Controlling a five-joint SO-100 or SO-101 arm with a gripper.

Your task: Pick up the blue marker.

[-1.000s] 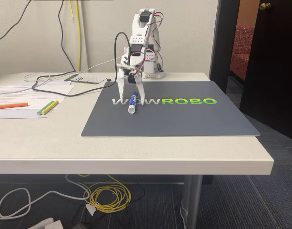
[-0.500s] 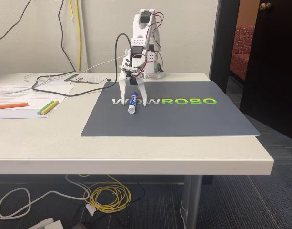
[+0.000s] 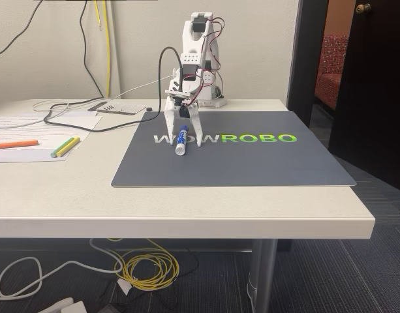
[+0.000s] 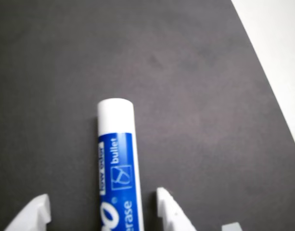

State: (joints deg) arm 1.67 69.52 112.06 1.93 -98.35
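Blue marker (image 3: 181, 139) lies flat on the dark grey mat (image 3: 252, 163), across the "WOWROBO" lettering (image 3: 224, 139), white end toward the camera in the fixed view. Nothing lies against it; mat around it bare.

Gripper (image 3: 182, 142) points down over the marker, 2 white fingers spread wide, 1 on each side of the barrel. Wrist view: marker (image 4: 119, 168) runs up between the 2 fingertips (image 4: 169, 209), closer to the right one, a narrow gap to it and a wider gap to the left one; neither touches.

Label readable in part: "bullet", "low odor", "...erase".

Well apart to the left, off the mat: orange pen (image 3: 15, 143), green and yellow pens (image 3: 65, 147), on papers (image 3: 30, 124). Black cable (image 3: 89, 117) crosses the table (image 3: 186, 208) behind.
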